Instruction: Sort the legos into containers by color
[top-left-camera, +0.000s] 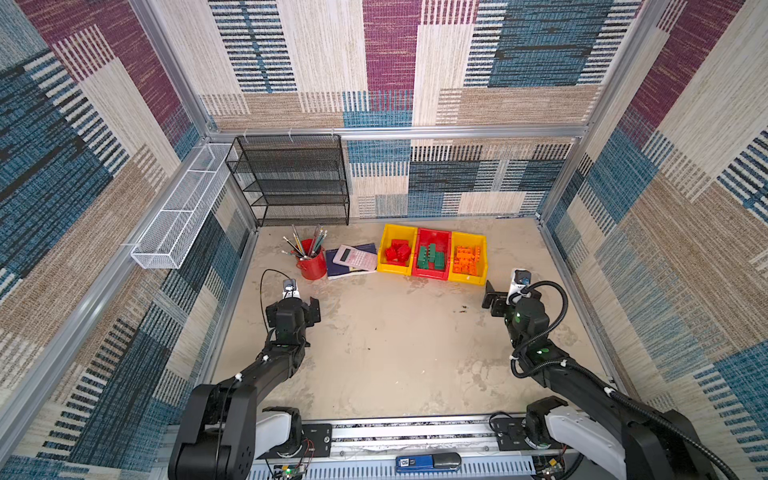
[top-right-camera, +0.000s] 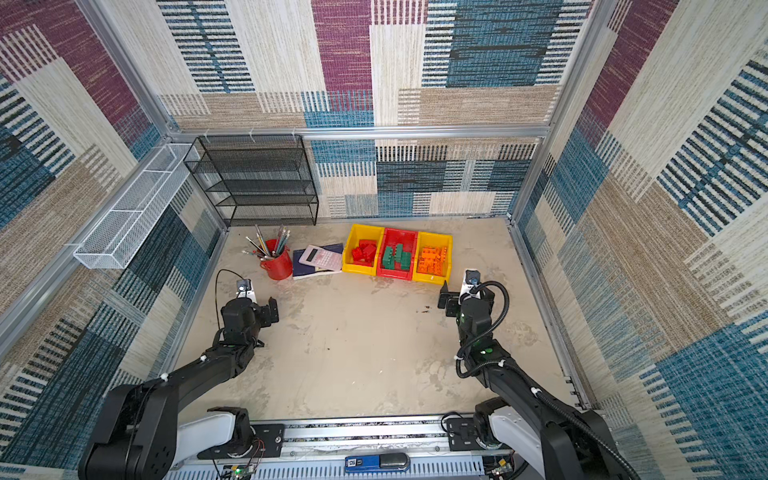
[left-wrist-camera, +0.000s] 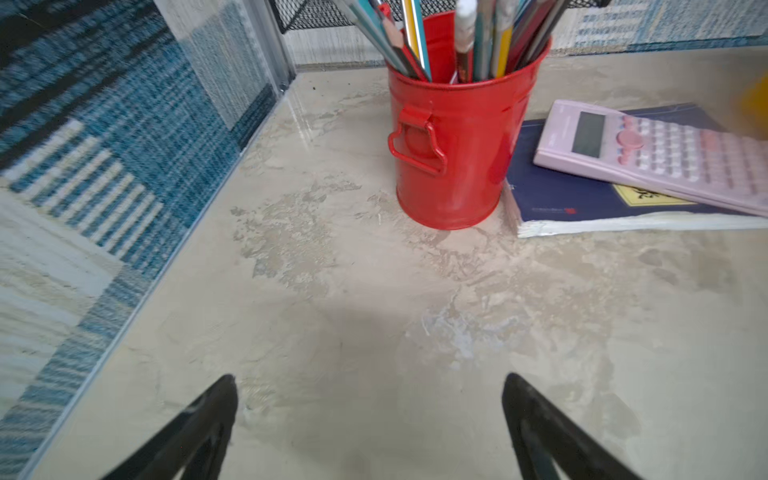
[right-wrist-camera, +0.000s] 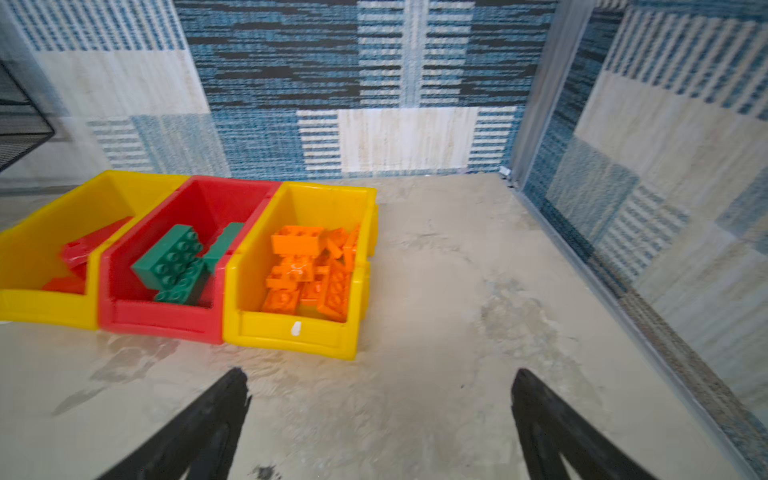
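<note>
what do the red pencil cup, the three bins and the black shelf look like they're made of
Red pencil cup: probably painted sheet metal, glossy; rolled rim and folded strap handle.
Bins: moulded plastic, smooth with a soft sheen; thick rounded rims, uniform colour.
Black shelf: metal mesh on a wire frame, likely matte coated; fine see-through weave.

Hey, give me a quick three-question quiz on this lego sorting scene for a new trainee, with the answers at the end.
1. True or false: the green legos lie in the red bin.
2. Multiple choice: the yellow bin nearest the right pincer holds legos that are A) red B) green C) orange.
3. Fill in: the left pincer and the right pincer are both ____ and hold nothing.
Key: 1 true; 2 C; 3 open.
</note>
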